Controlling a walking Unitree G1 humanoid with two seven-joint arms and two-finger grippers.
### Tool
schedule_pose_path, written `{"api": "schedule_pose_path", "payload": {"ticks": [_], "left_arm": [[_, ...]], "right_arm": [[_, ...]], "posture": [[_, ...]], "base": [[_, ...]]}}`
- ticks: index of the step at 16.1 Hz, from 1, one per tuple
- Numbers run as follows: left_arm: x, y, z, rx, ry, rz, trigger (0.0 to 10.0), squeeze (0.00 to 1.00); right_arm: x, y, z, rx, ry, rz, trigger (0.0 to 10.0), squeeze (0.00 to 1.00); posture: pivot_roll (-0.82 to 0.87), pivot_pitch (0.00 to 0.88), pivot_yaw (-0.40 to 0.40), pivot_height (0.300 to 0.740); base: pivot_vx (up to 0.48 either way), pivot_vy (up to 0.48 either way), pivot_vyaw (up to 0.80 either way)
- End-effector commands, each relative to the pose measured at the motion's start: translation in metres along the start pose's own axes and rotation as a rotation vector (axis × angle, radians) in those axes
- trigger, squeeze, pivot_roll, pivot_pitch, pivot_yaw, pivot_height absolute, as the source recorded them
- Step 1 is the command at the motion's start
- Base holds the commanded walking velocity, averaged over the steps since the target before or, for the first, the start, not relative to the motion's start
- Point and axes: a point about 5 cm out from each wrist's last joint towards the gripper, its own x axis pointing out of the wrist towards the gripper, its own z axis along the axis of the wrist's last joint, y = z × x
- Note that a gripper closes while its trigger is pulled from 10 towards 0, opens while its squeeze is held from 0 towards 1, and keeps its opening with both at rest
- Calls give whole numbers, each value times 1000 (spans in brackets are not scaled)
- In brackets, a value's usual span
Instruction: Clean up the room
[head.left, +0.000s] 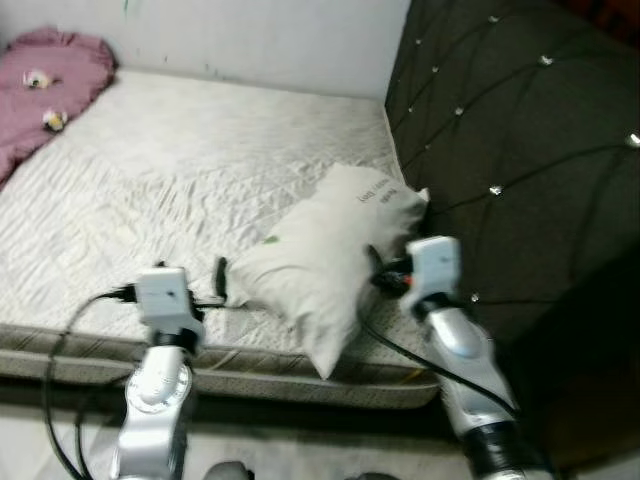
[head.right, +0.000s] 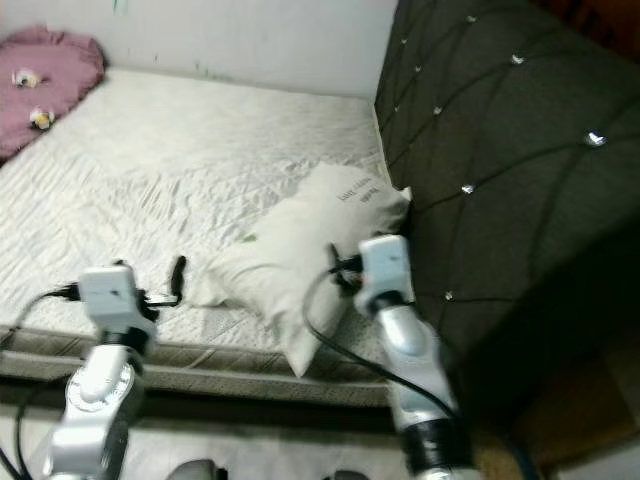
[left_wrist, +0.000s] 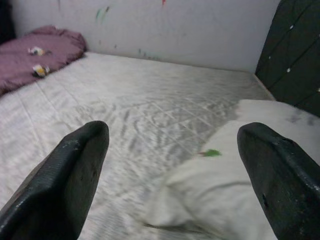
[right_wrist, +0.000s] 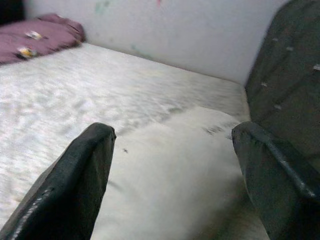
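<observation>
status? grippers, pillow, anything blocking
Left gripper open at the pillow's near-left corner. Right gripper open at its headboard side. Pillow on mattress, not gripped. Nothing between fingers and pillow.

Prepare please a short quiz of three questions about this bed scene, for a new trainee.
1. True or false: the white pillow lies against the dark tufted headboard.
2. Which gripper is at the pillow's headboard side: A) left gripper B) right gripper?
3. What colour is the blanket at the mattress's far corner?

Key: 1 true; 2 B; 3 pink, a purplish shade.
</observation>
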Motion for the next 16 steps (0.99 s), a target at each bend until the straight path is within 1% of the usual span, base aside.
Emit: {"api": "schedule_pose_path", "payload": {"ticks": [1, 3, 5, 7, 8, 10, 14, 16], "left_arm": [[2, -4, 6, -11, -24, -11, 10000, 0], [1, -4, 7, 11, -37, -14, 10000, 0], [-2, -7, 8, -21, -46, -65, 10000, 0], [-2, -8, 8, -34, -49, -80, 10000, 0], [-2, -10, 9, -50, -55, -97, 10000, 0], [-3, -10, 10, -47, -56, -101, 10000, 0], [-2, -13, 10, -68, -56, -127, 10000, 0], [-3, -12, 10, -61, -55, -123, 10000, 0]], "right_arm": [[-2, -11, 0, -17, 0, -35, 10000, 0], [-3, -12, 0, -19, 2, -33, 10000, 0], [-3, -12, 0, -20, 2, -32, 10000, 0], [-3, -12, 1, -20, 2, -31, 10000, 0], [-3, -12, 1, -21, 3, -31, 10000, 0], [-3, -12, 1, -21, 3, -30, 10000, 0], [-3, -11, 1, -20, 3, -32, 10000, 0], [-3, -11, 1, -21, 3, -33, 10000, 0]], "posture": [[-50, 0, -71, 740], [-52, 0, -74, 740], [-52, 0, -76, 740], [-52, 0, -78, 740], [-52, 0, -78, 740], [-54, 0, -77, 740], [-55, 0, -74, 740], [-55, 0, -75, 740]], "base": [[0, 416, 0], [0, 0, 0], [0, 0, 0], [0, 0, 0], [296, 0, 0], [339, 0, 0], [364, 0, 0], [386, 0, 0]]}}
